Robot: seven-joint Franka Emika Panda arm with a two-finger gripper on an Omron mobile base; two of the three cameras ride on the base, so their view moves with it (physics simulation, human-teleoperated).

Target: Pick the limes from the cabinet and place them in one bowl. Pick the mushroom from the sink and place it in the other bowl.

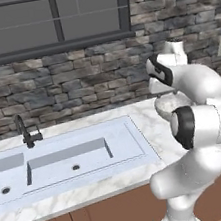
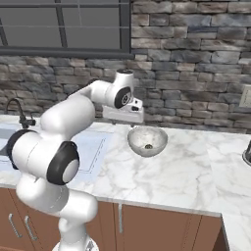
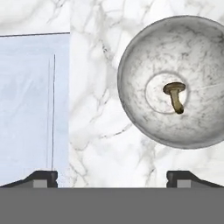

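A white marble table (image 1: 142, 168) is shown in front of a grey stone wall (image 1: 77, 82) with a dark-framed window (image 1: 52, 20) above. In the left base view, a pale grey-blue sink (image 1: 65, 160) with a dark faucet (image 1: 27, 131) is set into the table at the left. The white arm is bent over the table's right part, and the mottled grey bowl (image 1: 168, 104) is partly hidden behind it.

In the right base view, the end effector (image 2: 123, 116) is held above the table, just left of the mottled grey bowl (image 2: 147, 140). A small dark mushroom (image 2: 147, 145) is seen at the bowl's bottom.

In the hand view, the two fingertips (image 3: 41, 178) are spread wide apart with nothing between them. The mushroom (image 3: 175, 95), brown-capped with a bent stem, lies in the middle of the bowl (image 3: 135, 78), to the right of the sink.
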